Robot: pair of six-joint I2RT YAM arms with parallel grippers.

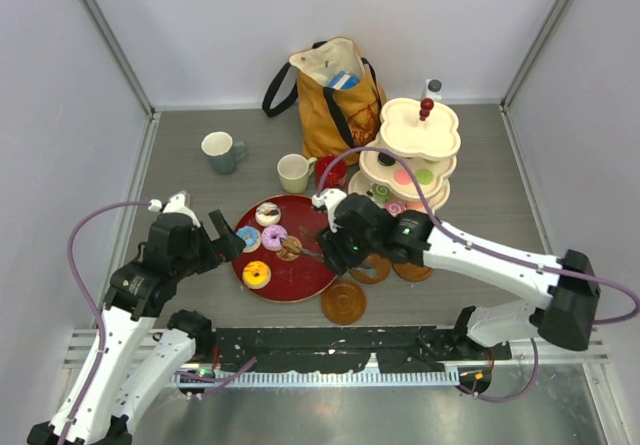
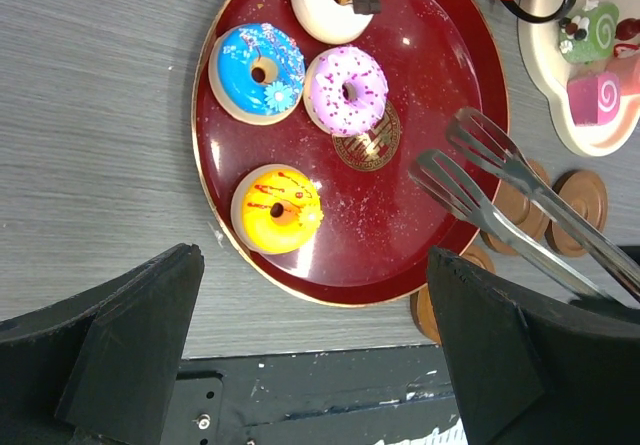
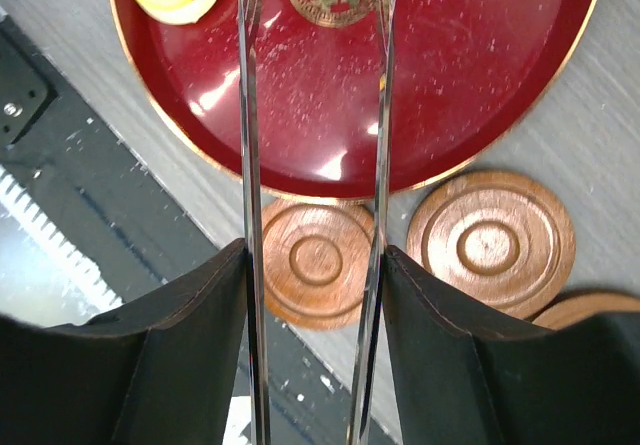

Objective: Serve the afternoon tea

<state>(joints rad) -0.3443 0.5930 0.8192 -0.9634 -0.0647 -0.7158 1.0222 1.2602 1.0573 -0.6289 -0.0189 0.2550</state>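
Right gripper point(image 3: 313, 290) grasps tongs point(image 2: 500, 180), whose tips stand apart above the tray point(image 2: 400, 250), near the purple donut point(image 2: 346, 90). Left gripper point(image 2: 315, 265) hangs released, jaws wide, at the tray's left side. Four donuts lie on the tray. Saucers point(image 3: 490, 243) sit just beside its rim.

place: robot lab cell | cues: plain white walls point(image 1: 60, 85); black mounting plate point(image 1: 330, 348)
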